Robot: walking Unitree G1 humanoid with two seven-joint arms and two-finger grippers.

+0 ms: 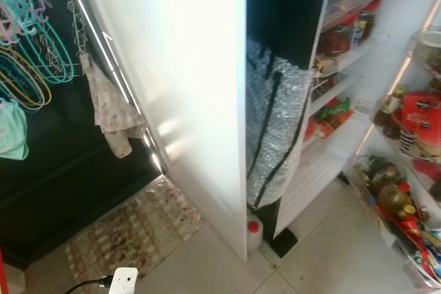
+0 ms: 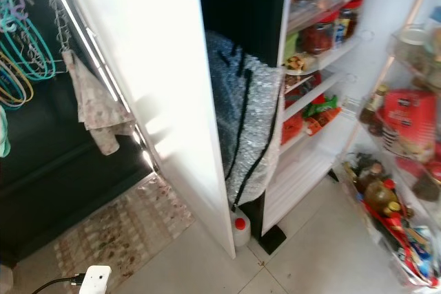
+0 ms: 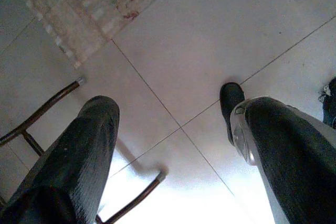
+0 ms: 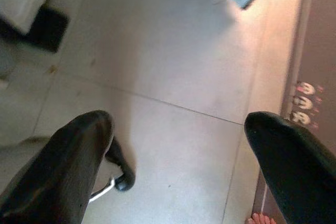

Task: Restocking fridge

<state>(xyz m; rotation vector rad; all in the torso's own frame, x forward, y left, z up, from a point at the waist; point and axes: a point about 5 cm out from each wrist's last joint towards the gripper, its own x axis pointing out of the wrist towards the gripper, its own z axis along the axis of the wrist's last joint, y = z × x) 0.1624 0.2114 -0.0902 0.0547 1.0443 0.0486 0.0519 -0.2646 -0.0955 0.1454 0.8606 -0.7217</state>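
The fridge (image 1: pixel 324 94) was seen at the right, its door (image 1: pixel 406 142) left wide open so the shelves could be reached. The left claw (image 3: pixel 173 145) and right claw (image 4: pixel 178 156) were hung over the floor (image 4: pixel 157 66), both spread wide, nothing held.

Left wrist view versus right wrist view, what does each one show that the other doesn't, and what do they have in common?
The left wrist view alone has a patterned floor mat and thin metal legs of some frame. The right wrist view alone has the black base at the foot of the fridge, a person's bare toes and a dark strip with small printed figures. Both look down on pale floor tiles, each between its own gripper's two open black fingers, holding nothing.
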